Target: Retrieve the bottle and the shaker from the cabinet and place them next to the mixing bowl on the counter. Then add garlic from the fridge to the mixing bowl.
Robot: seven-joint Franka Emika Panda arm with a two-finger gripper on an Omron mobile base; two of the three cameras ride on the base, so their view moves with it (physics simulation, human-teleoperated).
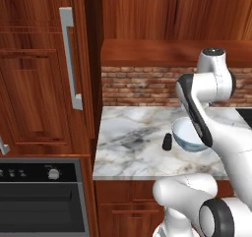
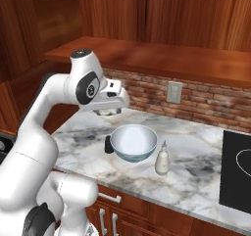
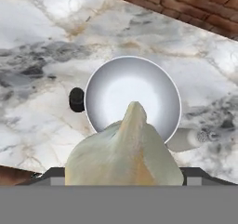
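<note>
My gripper (image 2: 107, 111) hangs above the counter (image 2: 196, 181), just behind and left of the mixing bowl (image 2: 133, 142). It is shut on the garlic (image 3: 125, 153), a pale lump that looms over the bowl's near rim in the hand view. The bowl (image 3: 132, 97) is white inside and holds nothing. The dark shaker (image 2: 108, 145) stands upright against the bowl's left side. To the bowl's right stands the cream bottle (image 2: 162, 159). The cabinet (image 1: 44, 74), its door shut, rises left of the counter (image 1: 133, 133). The fridge is out of view.
A black oven (image 1: 39, 196) sits below the cabinet at the left. A dark cooktop (image 2: 238, 174) lies at the counter's right end. A brick backsplash with an outlet (image 2: 174, 92) and a wooden shelf (image 2: 147, 56) overhang the back of the counter.
</note>
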